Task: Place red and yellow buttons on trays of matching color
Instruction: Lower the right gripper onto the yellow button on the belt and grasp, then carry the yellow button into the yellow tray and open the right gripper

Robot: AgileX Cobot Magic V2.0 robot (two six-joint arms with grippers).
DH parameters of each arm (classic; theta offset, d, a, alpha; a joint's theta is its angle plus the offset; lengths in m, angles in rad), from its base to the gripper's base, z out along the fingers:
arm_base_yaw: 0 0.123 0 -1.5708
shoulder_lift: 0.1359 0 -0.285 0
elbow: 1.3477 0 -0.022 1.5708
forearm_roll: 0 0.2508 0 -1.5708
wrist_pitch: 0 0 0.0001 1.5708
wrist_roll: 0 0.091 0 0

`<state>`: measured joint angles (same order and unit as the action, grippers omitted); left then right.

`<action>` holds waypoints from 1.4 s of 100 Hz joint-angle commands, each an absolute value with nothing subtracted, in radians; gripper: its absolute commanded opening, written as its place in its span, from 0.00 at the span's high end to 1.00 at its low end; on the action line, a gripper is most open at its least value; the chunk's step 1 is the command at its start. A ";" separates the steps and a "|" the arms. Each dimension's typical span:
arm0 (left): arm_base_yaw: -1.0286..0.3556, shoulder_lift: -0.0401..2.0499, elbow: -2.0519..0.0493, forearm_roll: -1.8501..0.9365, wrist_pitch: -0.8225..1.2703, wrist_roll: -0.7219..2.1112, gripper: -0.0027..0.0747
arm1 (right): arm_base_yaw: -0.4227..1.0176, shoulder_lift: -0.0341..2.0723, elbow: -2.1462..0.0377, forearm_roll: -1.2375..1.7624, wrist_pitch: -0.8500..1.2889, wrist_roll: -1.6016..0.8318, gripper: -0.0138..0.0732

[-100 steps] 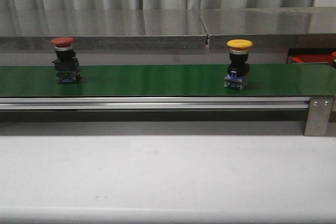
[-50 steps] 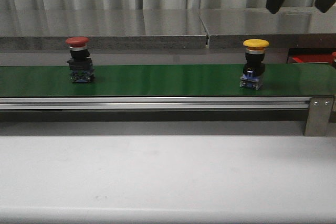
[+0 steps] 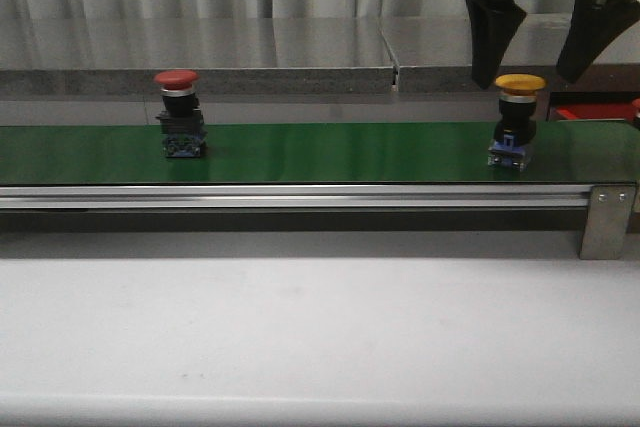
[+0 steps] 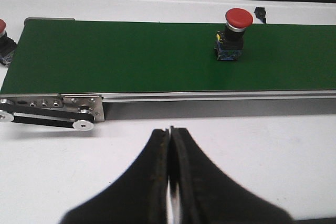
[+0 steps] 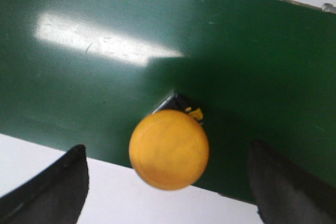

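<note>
A yellow button (image 3: 519,119) stands upright on the green belt (image 3: 320,152) near its right end. My right gripper (image 3: 535,72) hangs open just above it, one finger on each side of the yellow cap (image 5: 168,149). In the right wrist view, my right gripper (image 5: 170,182) straddles the cap without touching it. A red button (image 3: 180,112) stands on the belt at the left, also visible as the red button (image 4: 232,34) in the left wrist view. My left gripper (image 4: 170,132) is shut and empty over the white table, short of the belt. A red tray edge (image 3: 590,110) shows at far right.
A grey shelf (image 3: 300,52) runs behind the belt, with curtains beyond. The belt's metal rail and bracket (image 3: 605,217) lie along its front. Another red button (image 4: 4,43) sits at the belt's end in the left wrist view. White tabletop (image 3: 320,337) spreads in front.
Both buttons have travelled right along the belt. My right gripper has come down from the top edge and now stands open around the yellow button's cap.
</note>
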<state>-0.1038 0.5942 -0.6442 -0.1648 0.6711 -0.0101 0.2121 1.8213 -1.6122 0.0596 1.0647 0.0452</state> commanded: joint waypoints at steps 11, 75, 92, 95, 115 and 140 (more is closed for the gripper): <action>-0.106 0.594 -0.671 -0.180 0.610 -0.023 0.99 | 0.202 1.815 -1.643 0.042 1.028 0.050 0.27; -0.106 0.594 -0.671 -0.180 0.610 -0.023 0.99 | 0.106 1.709 -1.642 0.027 1.032 0.102 0.71; -0.106 0.594 -0.671 -0.180 0.610 -0.023 0.99 | 0.005 1.660 -1.642 0.016 1.054 0.106 0.71; -0.106 0.594 -0.671 -0.180 0.610 -0.023 0.99 | -0.018 1.652 -1.642 0.016 1.059 0.108 0.71; -0.106 0.594 -0.671 -0.180 0.610 -0.023 0.99 | -0.143 1.638 -1.642 0.009 1.088 0.109 0.71; -0.106 0.594 -0.671 -0.180 0.610 -0.023 0.99 | -0.282 1.638 -1.585 0.016 1.053 0.109 0.71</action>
<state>-0.1038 0.5942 -0.6442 -0.1648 0.6711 -0.0101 -0.2410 1.6886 -1.5832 0.0232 1.1061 0.1066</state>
